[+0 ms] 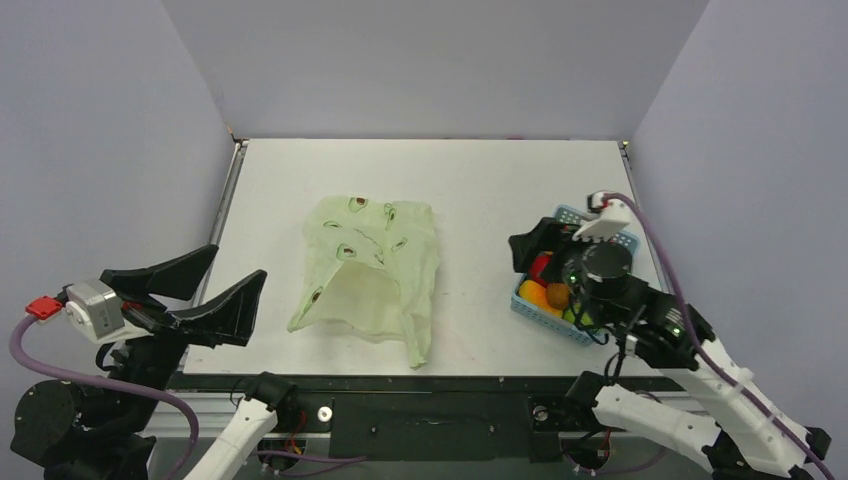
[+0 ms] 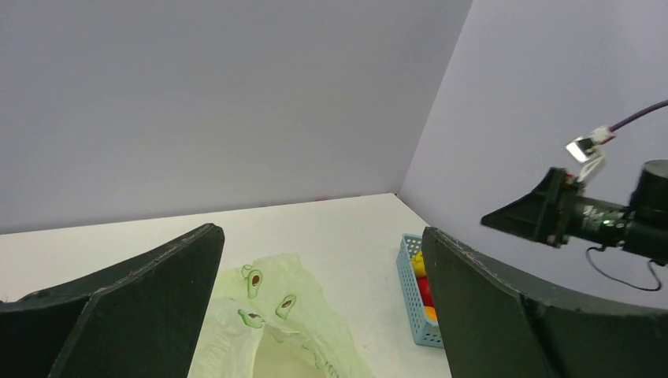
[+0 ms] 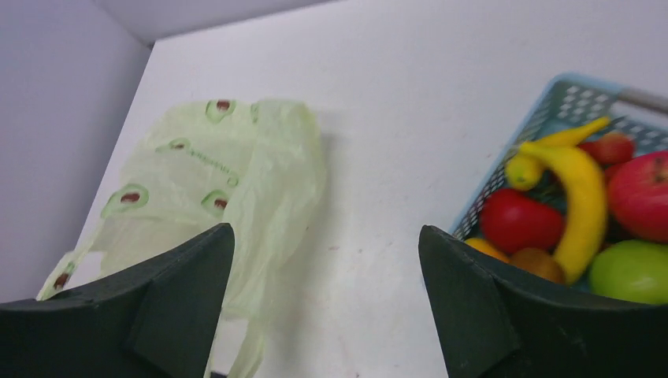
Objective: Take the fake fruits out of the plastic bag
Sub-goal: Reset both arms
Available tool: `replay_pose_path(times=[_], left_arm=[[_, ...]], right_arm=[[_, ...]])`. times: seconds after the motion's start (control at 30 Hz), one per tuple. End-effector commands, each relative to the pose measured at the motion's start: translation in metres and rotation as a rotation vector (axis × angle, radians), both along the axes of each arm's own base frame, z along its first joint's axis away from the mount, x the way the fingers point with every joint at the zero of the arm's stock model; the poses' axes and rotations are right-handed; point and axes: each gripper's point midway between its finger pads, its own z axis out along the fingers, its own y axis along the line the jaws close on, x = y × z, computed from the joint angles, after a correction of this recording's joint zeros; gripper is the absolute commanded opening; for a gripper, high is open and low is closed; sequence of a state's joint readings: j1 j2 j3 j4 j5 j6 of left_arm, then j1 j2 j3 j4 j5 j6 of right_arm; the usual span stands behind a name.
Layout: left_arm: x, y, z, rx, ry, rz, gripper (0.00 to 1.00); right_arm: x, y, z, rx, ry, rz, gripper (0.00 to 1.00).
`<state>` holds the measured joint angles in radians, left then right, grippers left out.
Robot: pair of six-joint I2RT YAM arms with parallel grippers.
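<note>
Fruit is sitting heaped in the blue lattice plastic basket at the right of the top view. These glossy plastic fake fruits are showing best in the right of the right wrist view: a yellow banana, a red apple, a green round one and orange pieces beneath. They are lying there because the basket is serving as the drop-off spot, well apart from the bag.

The thin, translucent pale yellow-green plastic bag with its brown-red oval spots is lying slack and flattened in the middle of the white table. No bulge is showing through the film, so it is looking emptied, though a small piece under a fold cannot be ruled out.

The right gripper is hovering over the far-left edge of the basket with its fingers spread wide and nothing between them, which suits a hand that is letting go of a fruit over the basket. The left gripper is hanging at the lower left of the top view, off the table's left edge. Its fingers are likewise parted and gripping nothing, and it is pointing toward the bag without touching it, probably parked clear of the work.

Judging by this, the task is looking close to finished.
</note>
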<state>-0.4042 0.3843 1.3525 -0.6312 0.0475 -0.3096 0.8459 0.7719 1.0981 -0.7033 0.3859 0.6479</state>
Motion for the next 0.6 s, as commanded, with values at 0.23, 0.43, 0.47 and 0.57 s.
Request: replay_pose_path(times=[0.23, 0.43, 0.47, 0.57], left_arm=[[-0.011, 0.026, 0.031, -0.018, -0.096, 0.116, 0.97], [-0.006, 0.025, 0.030, -0.004, -0.087, 0.118, 0.97], [-0.005, 0.024, 0.030, -0.003, -0.085, 0.117, 0.97], [-0.003, 0.023, 0.029, -0.006, -0.082, 0.113, 0.97]], right_arm=[[-0.054, -0.153, 0.139, 0.037, -0.416, -0.308, 0.83], [-0.077, -0.178, 0.163, 0.146, -0.545, -0.318, 0.84], [-0.079, -0.184, 0.165, 0.167, -0.554, -0.346, 0.84], [-0.081, -0.195, 0.165, 0.212, -0.563, -0.403, 0.84]])
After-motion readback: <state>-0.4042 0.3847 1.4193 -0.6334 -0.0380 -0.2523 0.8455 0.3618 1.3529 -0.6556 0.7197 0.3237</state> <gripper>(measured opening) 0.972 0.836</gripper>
